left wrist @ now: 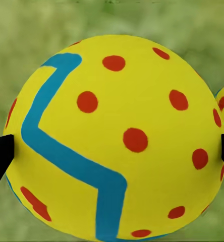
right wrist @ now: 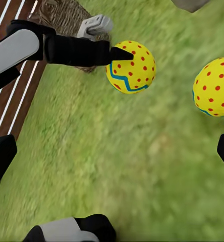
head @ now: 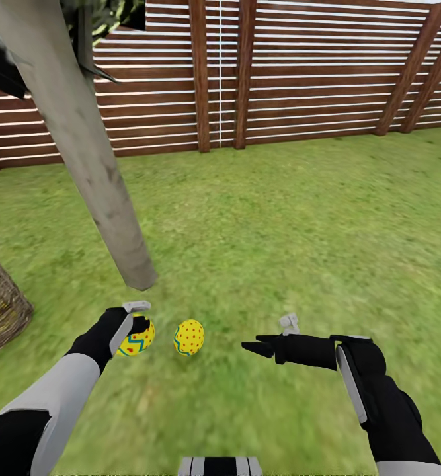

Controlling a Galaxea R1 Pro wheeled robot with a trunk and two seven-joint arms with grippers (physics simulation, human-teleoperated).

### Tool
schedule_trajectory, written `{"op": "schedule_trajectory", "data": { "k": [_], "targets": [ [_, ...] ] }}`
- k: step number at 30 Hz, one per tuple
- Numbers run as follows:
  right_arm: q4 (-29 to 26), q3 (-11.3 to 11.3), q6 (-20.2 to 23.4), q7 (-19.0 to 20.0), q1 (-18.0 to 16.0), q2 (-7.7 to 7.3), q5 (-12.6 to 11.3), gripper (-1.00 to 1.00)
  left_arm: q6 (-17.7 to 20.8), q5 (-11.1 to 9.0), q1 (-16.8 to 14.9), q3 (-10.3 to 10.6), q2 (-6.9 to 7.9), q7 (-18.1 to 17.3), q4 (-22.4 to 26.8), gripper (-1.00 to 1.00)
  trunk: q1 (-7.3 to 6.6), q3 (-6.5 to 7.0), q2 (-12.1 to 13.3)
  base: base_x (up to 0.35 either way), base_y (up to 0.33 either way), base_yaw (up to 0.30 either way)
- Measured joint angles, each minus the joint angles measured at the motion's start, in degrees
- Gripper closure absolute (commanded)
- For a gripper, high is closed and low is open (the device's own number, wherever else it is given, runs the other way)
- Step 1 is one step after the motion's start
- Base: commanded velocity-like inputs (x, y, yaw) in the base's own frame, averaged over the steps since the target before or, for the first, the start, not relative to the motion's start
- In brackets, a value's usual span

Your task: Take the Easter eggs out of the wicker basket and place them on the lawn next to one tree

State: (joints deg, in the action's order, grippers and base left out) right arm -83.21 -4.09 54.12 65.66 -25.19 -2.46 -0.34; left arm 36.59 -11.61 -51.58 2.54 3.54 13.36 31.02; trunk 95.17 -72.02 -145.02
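1. The left gripper (head: 135,330) is closed on an Easter egg (head: 137,338). In the left wrist view the egg (left wrist: 117,138) sits between the two dark fingertips (left wrist: 0,156), one touching each flank at its widest part.

2. A second egg (head: 189,338) lies on the lawn (head: 280,231) just beside the held one, near the foot of the tree (head: 81,152) with the pale trunk. The right wrist view shows both eggs, the held one (right wrist: 131,67) and the loose one (right wrist: 213,86), close together but apart.

3. The right gripper (head: 258,346) hangs over bare grass with its fingers spread and nothing between them.

4. The wicker basket (head: 0,304) stands at the lawn's left side, well apart from the eggs. Something colourful shows through its weave, perhaps the third egg, but blur keeps me from saying.

5. Handling, as a judgement: the eggs look hard, smooth and light, so they should neither squash nor weigh much, yet the rounded shell can slip or roll. Holding across the widest middle, as here, seems the safest grip, and a low release should stop it rolling away from the trunk.

6. The wooden fence (head: 313,73) closes the garden behind.
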Motion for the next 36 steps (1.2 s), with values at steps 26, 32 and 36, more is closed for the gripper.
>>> {"op": "schedule_trajectory", "data": {
  "k": [26, 32, 36],
  "targets": [
    [0.07, 0.02, 0.01, -0.03, 0.0, 0.0, 0.31, -1.0, -5.2, 0.29, 0.09, 0.06, 0.01, 0.71, 0.01, 1.0, 0.67, -5.76, -0.35, 0.0, 0.0, 0.0],
    [0.09, 0.05, 0.02, -0.03, 0.0, 0.01, 0.29, -1.0, -4.91, 0.3, 0.08, 0.04, 0.01, 0.5, 0.03, 1.0, 0.67, -5.77, -0.35, 0.018, 0.0, 0.0],
    [0.09, 0.09, 0.02, -0.03, 0.0, 0.06, 0.33, -1.0, -4.7, 0.37, 0.08, 0.07, -0.04, 0.65, -0.27, 1.0, 0.64, -5.77, -0.35, 0.214, 0.0, 0.0]
  ]
}}
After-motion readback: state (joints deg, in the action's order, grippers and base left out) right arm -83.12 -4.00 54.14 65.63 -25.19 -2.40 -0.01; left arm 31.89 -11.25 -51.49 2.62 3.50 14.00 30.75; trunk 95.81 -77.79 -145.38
